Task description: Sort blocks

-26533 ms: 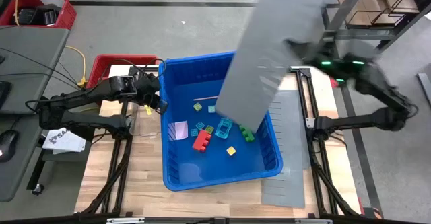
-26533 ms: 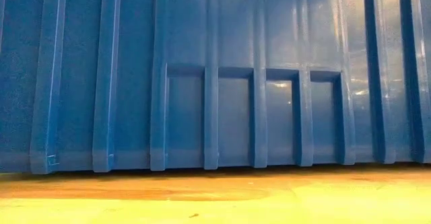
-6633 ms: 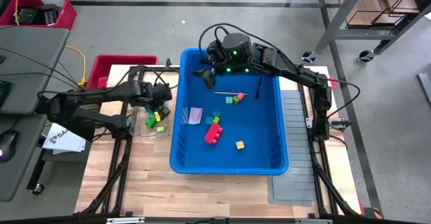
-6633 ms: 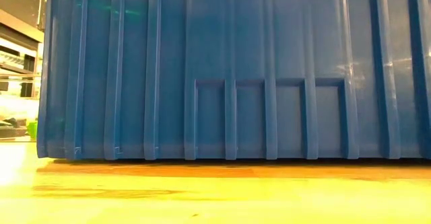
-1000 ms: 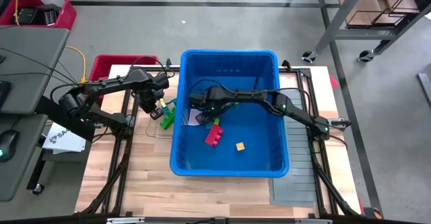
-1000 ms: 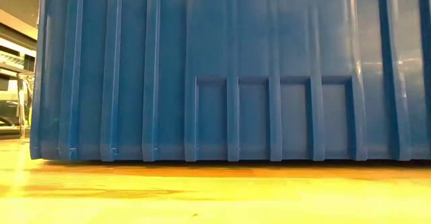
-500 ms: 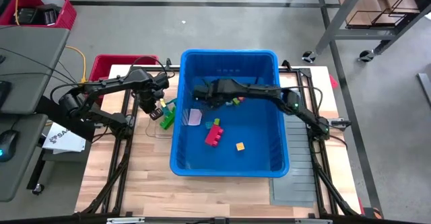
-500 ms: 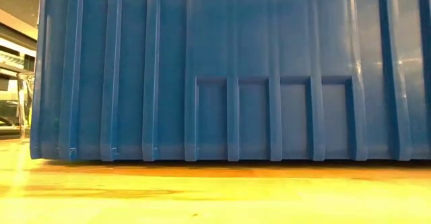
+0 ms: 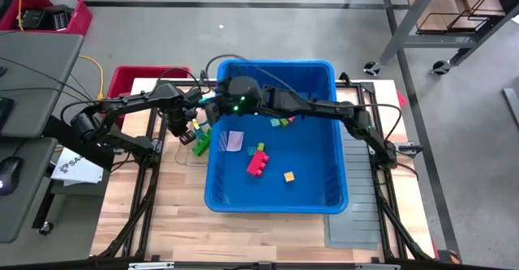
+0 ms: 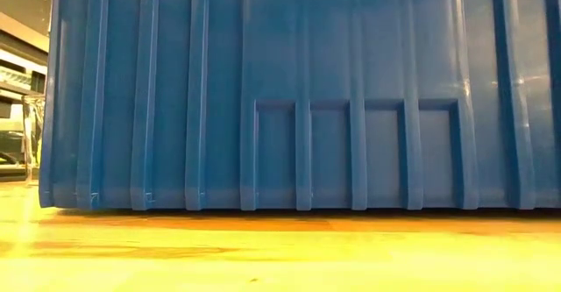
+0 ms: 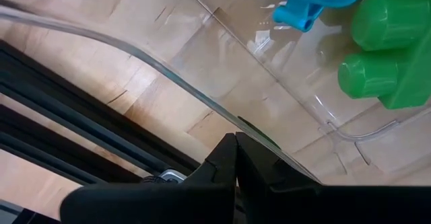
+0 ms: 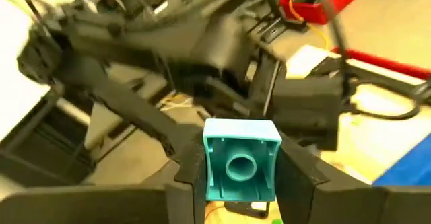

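Over the blue bin rim | we are now lifting a teal block clamped in the right gripper, carrying it toward the clear tray | left gripper closed, empty.

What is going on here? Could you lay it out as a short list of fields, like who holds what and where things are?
right gripper: shut on a teal block, raised near the blue bin's left rim
left gripper: shut, empty, over a clear tray beside the bin
in the tray: green blocks and a blue one
left in the bin: red block, yellow block, a few small ones, a pale square piece
table: wooden, bin in the middle
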Robot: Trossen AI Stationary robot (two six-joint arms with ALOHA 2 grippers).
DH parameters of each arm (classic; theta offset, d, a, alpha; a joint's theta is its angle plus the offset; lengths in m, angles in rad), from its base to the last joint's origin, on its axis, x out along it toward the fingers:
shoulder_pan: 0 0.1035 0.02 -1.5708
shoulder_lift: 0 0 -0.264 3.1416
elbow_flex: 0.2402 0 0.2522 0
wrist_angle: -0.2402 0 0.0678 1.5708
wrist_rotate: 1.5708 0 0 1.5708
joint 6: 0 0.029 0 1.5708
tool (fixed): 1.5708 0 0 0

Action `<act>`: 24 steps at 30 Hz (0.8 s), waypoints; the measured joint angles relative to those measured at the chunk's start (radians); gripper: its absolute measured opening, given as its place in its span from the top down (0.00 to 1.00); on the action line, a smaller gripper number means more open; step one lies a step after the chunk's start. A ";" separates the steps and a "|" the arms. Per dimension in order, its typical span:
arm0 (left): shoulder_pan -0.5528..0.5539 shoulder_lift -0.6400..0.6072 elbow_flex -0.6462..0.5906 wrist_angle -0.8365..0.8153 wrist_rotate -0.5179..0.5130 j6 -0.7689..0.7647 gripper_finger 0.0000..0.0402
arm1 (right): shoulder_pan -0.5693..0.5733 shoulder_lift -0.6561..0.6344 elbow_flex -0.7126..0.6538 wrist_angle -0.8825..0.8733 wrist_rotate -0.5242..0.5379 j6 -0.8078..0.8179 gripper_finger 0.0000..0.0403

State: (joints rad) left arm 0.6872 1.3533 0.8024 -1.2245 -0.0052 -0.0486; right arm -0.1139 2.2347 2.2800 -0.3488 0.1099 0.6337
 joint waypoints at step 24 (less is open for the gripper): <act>0.000 0.000 0.000 -0.007 -0.001 -0.011 1.00 | 0.025 -0.071 0.044 -0.548 -0.158 -0.229 0.33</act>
State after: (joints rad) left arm 0.6872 1.3537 0.8024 -1.2318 -0.0066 -0.0593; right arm -0.0887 2.1637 2.3236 -0.8972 -0.0479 0.4049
